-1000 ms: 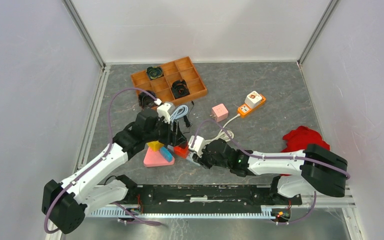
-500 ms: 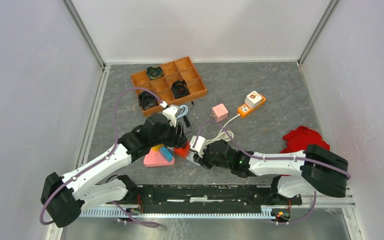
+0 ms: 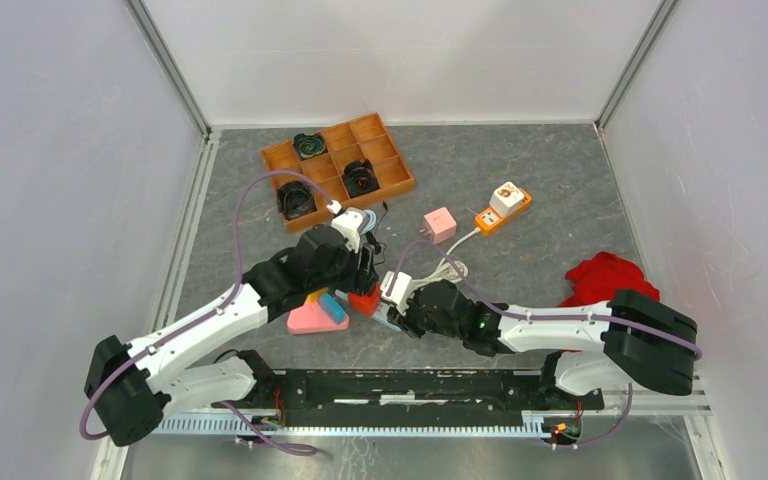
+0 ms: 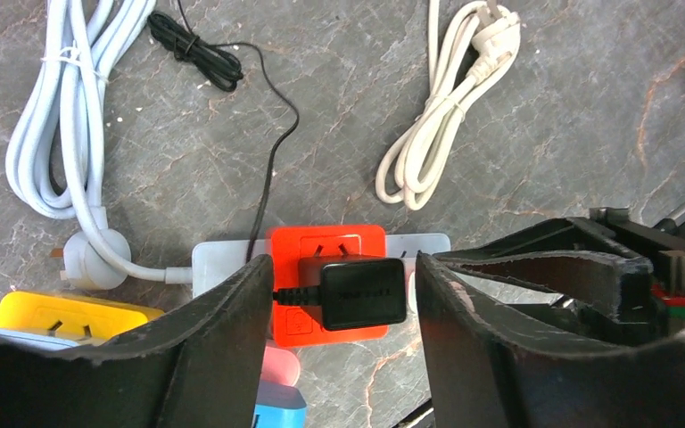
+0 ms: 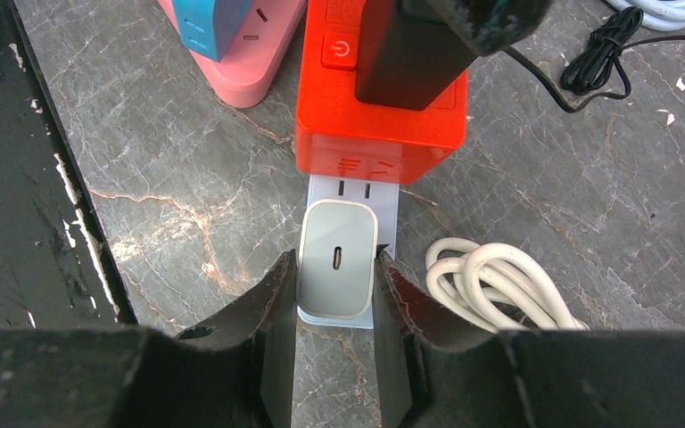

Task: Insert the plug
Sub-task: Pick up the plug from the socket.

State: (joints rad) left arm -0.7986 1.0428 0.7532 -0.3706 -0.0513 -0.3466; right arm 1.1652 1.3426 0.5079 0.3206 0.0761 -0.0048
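**Left arm now over the red socket block**

Since one second ago the left arm has turned a little, and the left pincer [image 4: 343, 260] still hangs over the red socket block [image 4: 325, 250]. Its dark jaws stand half wide on both sides of the black plug [image 4: 363, 292], a boxy matt piece that sits on the glossy red block. A gap shows on the cord side. The right pincer [image 5: 334, 257] has not moved. It is closed on the white charger [image 5: 337, 267], a smooth rounded block standing on the end of the flat white power strip [image 5: 354, 189]. Whether its pins are fully in, I cannot tell. A coiled white cable [image 5: 499, 285] lies near on the grey marbled desk [image 4: 544, 134].
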